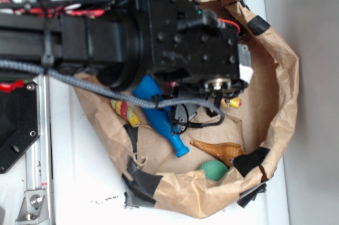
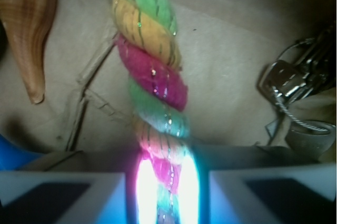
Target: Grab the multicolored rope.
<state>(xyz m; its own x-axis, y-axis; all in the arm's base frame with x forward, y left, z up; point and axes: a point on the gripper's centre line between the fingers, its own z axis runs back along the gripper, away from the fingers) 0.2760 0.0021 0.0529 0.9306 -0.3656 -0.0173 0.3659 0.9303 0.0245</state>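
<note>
Fingers: in the wrist view the two pale pads (image 2: 63,195) sit at the bottom left and bottom right of the frame, one on each side of the rope (image 2: 152,81); the gripper (image 2: 167,195) is spread about as wide as the cord is thick.
Grip state: the cord fills the gap, with glare on both sides, and the pads are pressing it.
Rope: a twisted cord of pink, yellow and green running from bottom centre to top centre of the wrist view, lying on brown paper; in the exterior view only a yellow-red end (image 1: 127,111) shows at centre left, just beside the bottle (image 1: 159,115), and a small yellow tip at centre right below the arm.
Step in hand: judged as moving the cord away, held squarely across its middle rather than at a tip.
Doing it well: keep the soft strands squeezed; a light pinch could let the twist roll out. Lift straight up so the free ends drag clear.
Neighbours: the shell (image 2: 29,29) lies at upper left of the wrist view, apart from the cord; a metal keyring (image 2: 295,84) sits at right, also apart.
Container: a paper bag (image 1: 280,98) with taped rim walls everything in; the raised rim may catch trailing ends.
</note>
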